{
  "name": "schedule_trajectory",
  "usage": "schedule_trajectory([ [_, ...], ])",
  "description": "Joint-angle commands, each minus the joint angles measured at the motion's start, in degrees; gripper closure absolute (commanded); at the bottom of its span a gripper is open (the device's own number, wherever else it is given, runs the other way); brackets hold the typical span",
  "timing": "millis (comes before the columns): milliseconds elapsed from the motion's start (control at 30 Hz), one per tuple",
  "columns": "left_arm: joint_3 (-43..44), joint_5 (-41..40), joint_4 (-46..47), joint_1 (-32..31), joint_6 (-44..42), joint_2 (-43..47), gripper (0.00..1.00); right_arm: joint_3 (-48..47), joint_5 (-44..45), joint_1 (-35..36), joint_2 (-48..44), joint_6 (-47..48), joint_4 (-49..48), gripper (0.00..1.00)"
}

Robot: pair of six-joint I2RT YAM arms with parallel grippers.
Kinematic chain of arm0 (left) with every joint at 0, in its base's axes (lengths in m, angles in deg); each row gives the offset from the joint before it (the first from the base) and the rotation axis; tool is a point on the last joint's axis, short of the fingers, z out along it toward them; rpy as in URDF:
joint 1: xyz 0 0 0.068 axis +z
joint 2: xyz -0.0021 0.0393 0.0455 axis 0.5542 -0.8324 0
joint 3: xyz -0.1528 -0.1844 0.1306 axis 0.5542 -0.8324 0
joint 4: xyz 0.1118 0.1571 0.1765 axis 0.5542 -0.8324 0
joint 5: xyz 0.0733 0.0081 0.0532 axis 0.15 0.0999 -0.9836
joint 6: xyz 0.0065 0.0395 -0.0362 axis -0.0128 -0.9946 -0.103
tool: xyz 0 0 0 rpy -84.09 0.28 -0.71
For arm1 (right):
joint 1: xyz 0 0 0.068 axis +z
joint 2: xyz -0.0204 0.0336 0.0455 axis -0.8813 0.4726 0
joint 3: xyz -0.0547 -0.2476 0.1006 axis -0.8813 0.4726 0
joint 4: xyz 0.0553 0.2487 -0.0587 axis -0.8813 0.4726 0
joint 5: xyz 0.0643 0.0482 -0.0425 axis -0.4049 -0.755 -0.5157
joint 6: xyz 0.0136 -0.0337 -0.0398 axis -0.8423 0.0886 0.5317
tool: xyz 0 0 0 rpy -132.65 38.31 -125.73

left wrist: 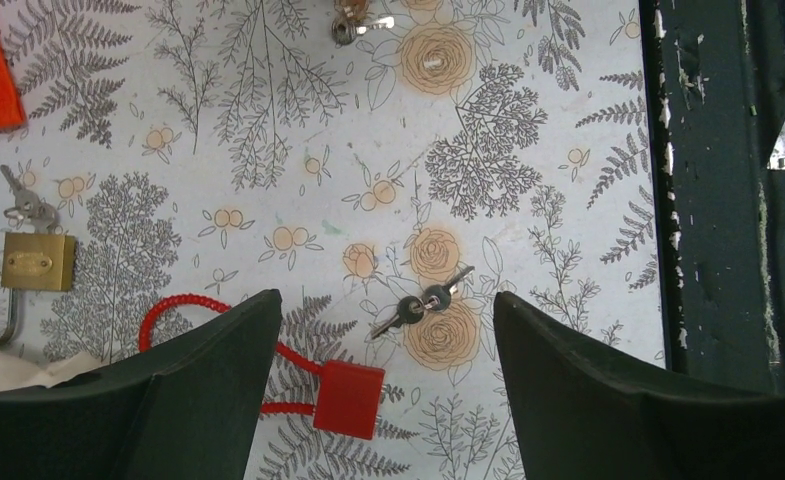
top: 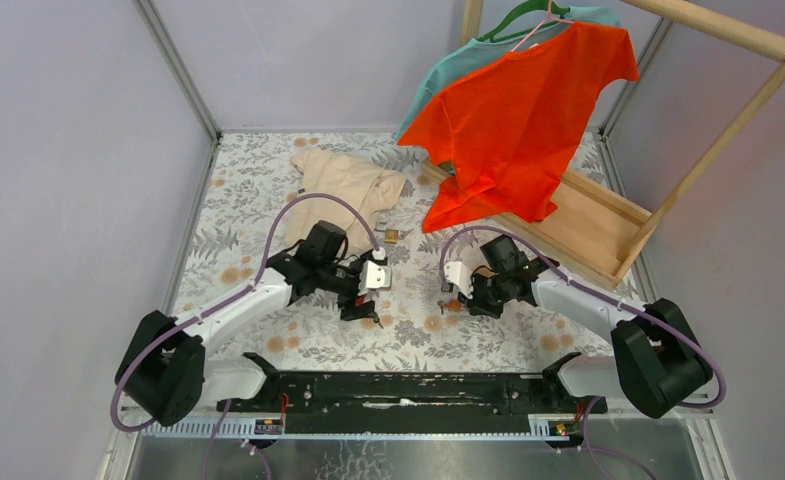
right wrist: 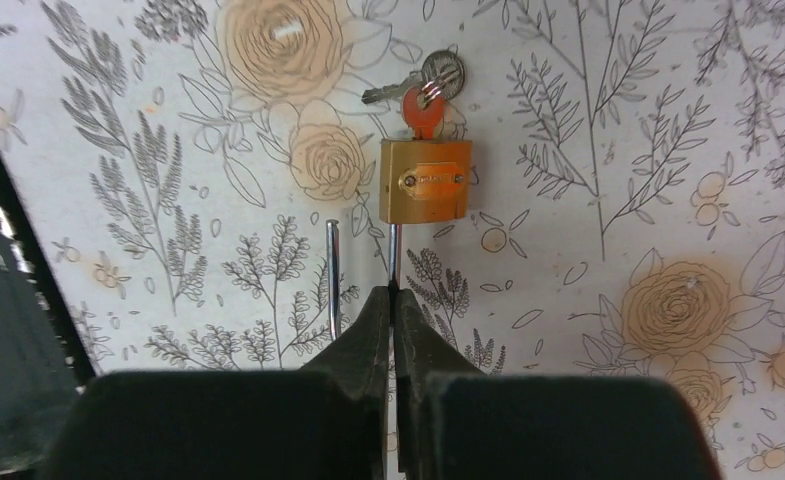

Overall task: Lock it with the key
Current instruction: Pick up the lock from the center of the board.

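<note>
Right fingers (right wrist: 368, 340) pinch the open shackle (right wrist: 333, 270) of a brass padlock (right wrist: 425, 182), key (right wrist: 420, 110) inserted; left fingers (left wrist: 218, 370) spread wide, empty. Locking remains.

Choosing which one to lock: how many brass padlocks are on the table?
2. The near padlock has its shackle pinched by the right tool; the far padlock lies beside the beige shirt. More may hide under clothing.
</note>
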Motion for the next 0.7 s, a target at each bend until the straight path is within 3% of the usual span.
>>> schedule_trajectory([
  [0,2.99,3.58,3.2,-0.67,-3.43,-2.35,0.16,-5.53,-5.83,0.39,-0.01,-1.86,4.33,1.0],
  [267,3.44,6.16,10.02,-2.62,-2.35,-5.29,0.19,-11.71,-13.6,0.44,0.89,-6.98,5.22,1.0],
  [667,1.45,5.97,27.57,-7.27,7.11,-7.87,0.21,-17.24,-20.28,0.39,0.33,-14.86,2.65,1.0],
])
